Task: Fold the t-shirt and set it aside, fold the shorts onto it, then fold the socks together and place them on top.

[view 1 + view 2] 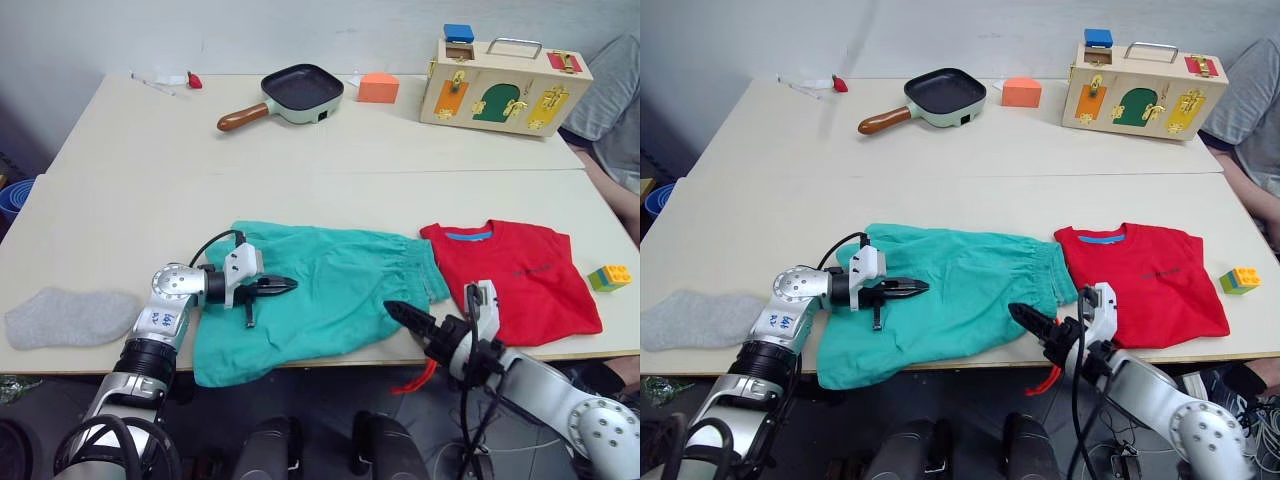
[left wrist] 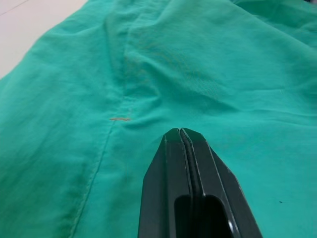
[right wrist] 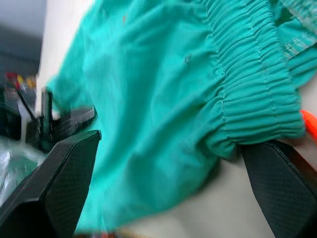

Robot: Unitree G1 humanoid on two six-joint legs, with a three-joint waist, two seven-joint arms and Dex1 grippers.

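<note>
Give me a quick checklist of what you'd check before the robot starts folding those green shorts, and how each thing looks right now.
1. T-shirt folded and set aside: ok, it lies folded right of the shorts.
2. Shorts spread flat: not ok, wrinkled, near edge hanging off the table.
3. Left gripper ready to grasp: not ok, fingers shut above the cloth.
4. Right gripper ready: ok, open at the waistband corner.
5. Socks clear of the fold: ok, far left.
6. Drawstring free: ok, hanging loose over the near table edge.
</note>
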